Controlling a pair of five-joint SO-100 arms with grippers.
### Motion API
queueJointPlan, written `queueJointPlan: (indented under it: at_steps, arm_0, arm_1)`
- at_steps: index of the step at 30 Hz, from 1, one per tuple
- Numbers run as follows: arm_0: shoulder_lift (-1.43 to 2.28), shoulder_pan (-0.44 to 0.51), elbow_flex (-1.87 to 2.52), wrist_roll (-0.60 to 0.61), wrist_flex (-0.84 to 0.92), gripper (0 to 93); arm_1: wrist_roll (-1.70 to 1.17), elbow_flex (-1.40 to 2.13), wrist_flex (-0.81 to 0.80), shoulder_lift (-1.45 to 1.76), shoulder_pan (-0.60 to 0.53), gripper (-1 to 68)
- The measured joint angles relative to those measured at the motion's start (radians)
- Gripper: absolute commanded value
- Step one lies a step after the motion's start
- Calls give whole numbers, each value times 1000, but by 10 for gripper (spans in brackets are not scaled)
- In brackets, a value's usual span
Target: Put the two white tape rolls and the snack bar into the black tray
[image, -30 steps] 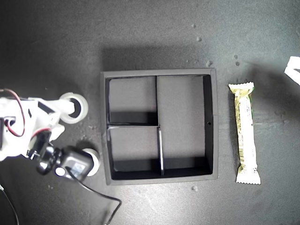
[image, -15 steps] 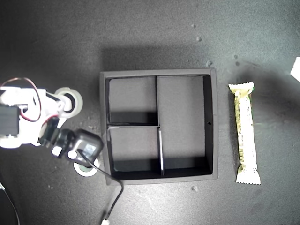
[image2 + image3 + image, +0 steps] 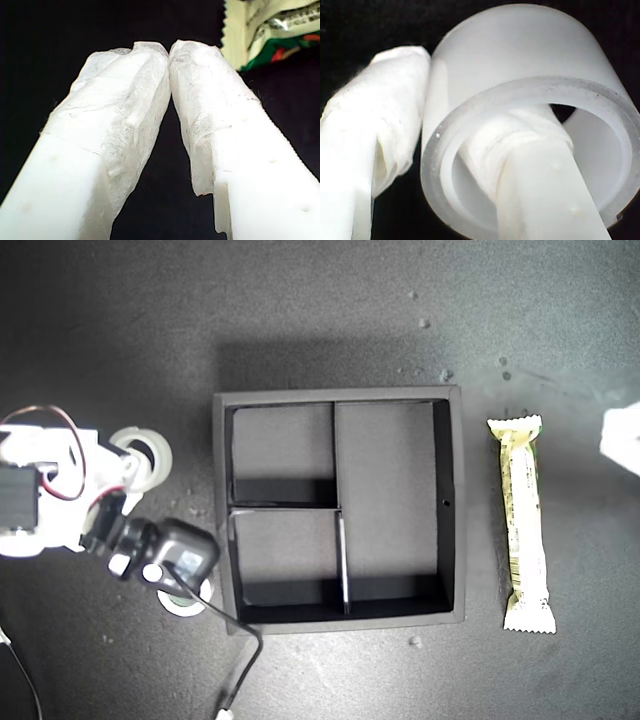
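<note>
Beside tray [image 3: 455,510]: two rolls [image 3: 143,452], one bar [image 3: 526,523].

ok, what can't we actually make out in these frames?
1. Half-covered white ring-shaped tape roll: in the exterior view it is mostly hidden under the arm's black camera housing.
2. White shape at the exterior view's right edge: cut off by the frame, unidentifiable.
3. Cream and green wrapped snack bar: the first wrist view shows one corner; the fingers of my first gripper block the rest.

Two white tape rolls [image 3: 147,454] [image 3: 185,597] lie beside the empty black tray [image 3: 340,623]; the snack bar [image 3: 524,523] lies opposite.
</note>
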Motion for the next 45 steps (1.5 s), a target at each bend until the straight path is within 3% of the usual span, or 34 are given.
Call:
queueJointPlan:
  at_steps: [9,14,22,29,37,45]
  arm_0:
    - [95,-5,11,14,2,1]
    - [147,-5,11,15,46,1]
    - [325,-32,-66,86,201,1]
    - [334,-49,-268,173,281,1]
    - [37,-38,-528,212,282,1]
    - [-337,21,-876,218,347,3]
  arm_1:
    - [-304,-201,189,-302,-176,214]
    - [-407,-201,229,-382,-218,238]
    - [-472,-354,224,-735,-229,216]
    - [-472,-457,233,-956,-250,157]
    - [-434,-457,207,-963,-272,33]
    - [-431,-687,411,-966,-301,1]
